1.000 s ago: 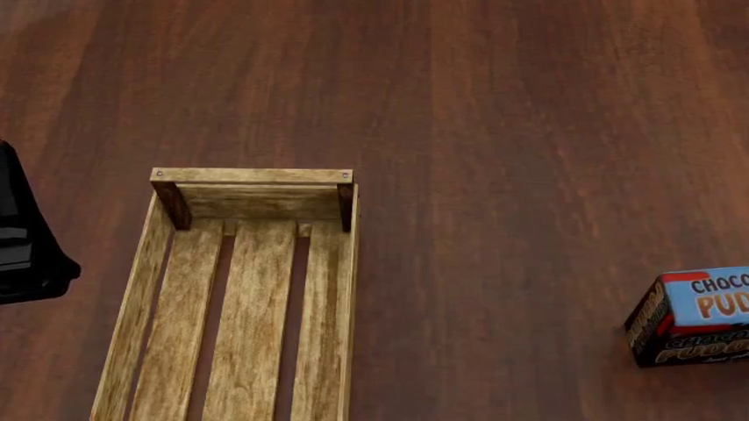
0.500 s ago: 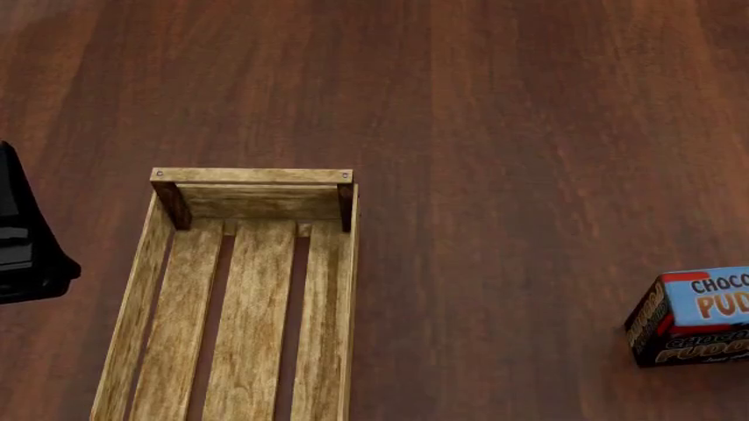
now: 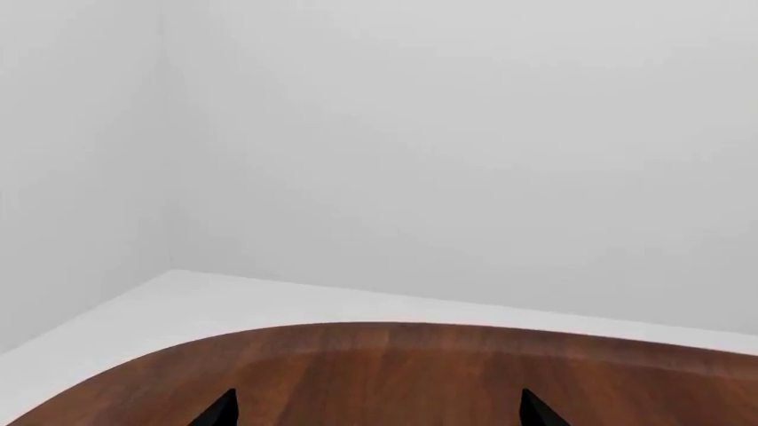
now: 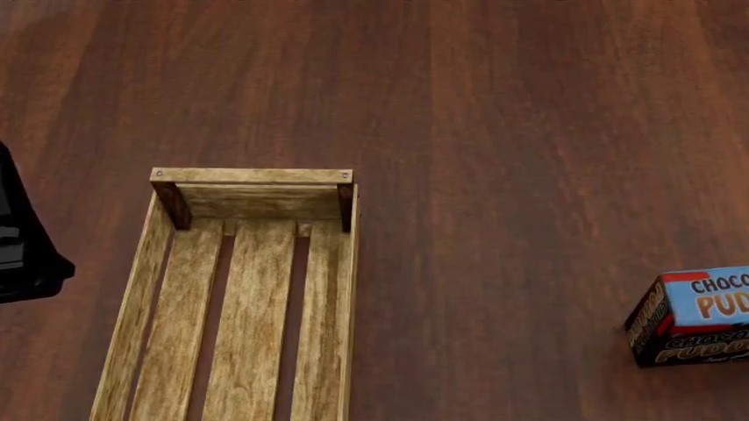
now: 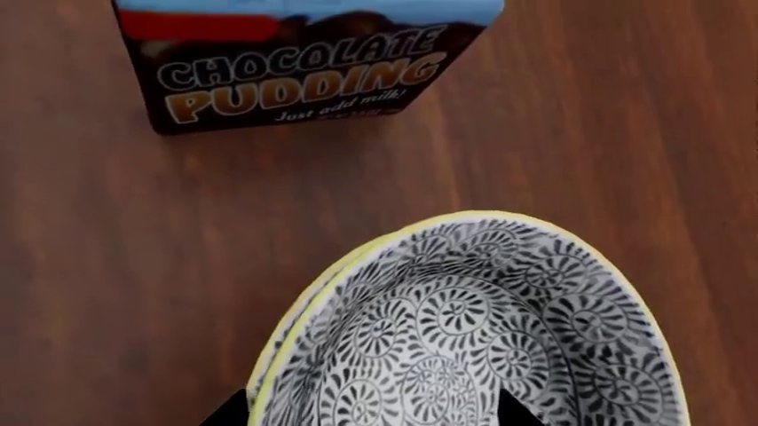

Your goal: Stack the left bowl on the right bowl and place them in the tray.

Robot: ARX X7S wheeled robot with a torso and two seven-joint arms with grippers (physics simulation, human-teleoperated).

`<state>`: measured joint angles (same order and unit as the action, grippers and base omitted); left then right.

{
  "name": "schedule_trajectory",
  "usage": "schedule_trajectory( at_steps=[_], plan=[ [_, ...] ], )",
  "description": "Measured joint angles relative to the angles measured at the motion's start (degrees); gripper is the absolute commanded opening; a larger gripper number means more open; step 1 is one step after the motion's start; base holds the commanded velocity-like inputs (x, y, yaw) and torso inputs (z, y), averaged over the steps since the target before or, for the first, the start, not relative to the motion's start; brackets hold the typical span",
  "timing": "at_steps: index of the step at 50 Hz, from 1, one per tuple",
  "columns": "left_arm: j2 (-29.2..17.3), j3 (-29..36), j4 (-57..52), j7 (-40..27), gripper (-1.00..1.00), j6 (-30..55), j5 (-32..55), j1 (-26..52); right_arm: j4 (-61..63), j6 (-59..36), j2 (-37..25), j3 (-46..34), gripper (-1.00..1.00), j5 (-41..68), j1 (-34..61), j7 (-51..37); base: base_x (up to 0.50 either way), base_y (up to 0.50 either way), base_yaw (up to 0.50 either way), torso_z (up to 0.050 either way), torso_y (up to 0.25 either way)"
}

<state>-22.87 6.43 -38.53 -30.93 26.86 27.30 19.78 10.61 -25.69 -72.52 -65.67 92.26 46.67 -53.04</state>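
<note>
The tray (image 4: 140, 289), a light-brown slatted wooden crate, lies at the lower left of the head view with nothing in it. No bowl shows in the head view. In the right wrist view a bowl (image 5: 474, 328) with a yellow rim and a black-and-white swirl pattern sits on the table right under my right gripper (image 5: 373, 410). The gripper is open, one fingertip outside the rim and the other over the bowl's inside. A doubled rim line shows on one side, and I cannot tell whether two bowls are nested. My left gripper (image 3: 376, 413) is open and holds nothing.
A chocolate pudding box (image 4: 693, 316) stands at the head view's right edge, just beyond the bowl in the right wrist view (image 5: 302, 67). A black part of my left arm (image 4: 24, 254) shows left of the tray. The table's rounded edge (image 3: 355, 327) and white walls lie ahead of the left gripper.
The black left arm part at the head view's left edge has shifted slightly to the left. The tray and the pudding box have not moved.
</note>
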Motion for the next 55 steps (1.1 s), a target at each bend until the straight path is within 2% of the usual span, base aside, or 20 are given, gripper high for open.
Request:
schedule_trajectory(
  at_steps=[23, 55],
  plan=[
    [-0.2, 0.0, 0.1, -0.3, 1.00, -0.2, 0.4, 0.1, -1.6, -1.0, 2.3, 0.6, 1.00, -0.7, 1.5, 1.1, 0.00, 0.00, 0.00, 0.000, 0.000],
    [-0.6, 0.3, 0.2, -0.7, 1.00, -0.4, 0.7, 0.1, -5.5, 3.5, 5.4, -0.1, 1.00, -1.9, -2.4, 5.3, 0.00, 0.00, 0.00, 0.000, 0.000]
  ],
)
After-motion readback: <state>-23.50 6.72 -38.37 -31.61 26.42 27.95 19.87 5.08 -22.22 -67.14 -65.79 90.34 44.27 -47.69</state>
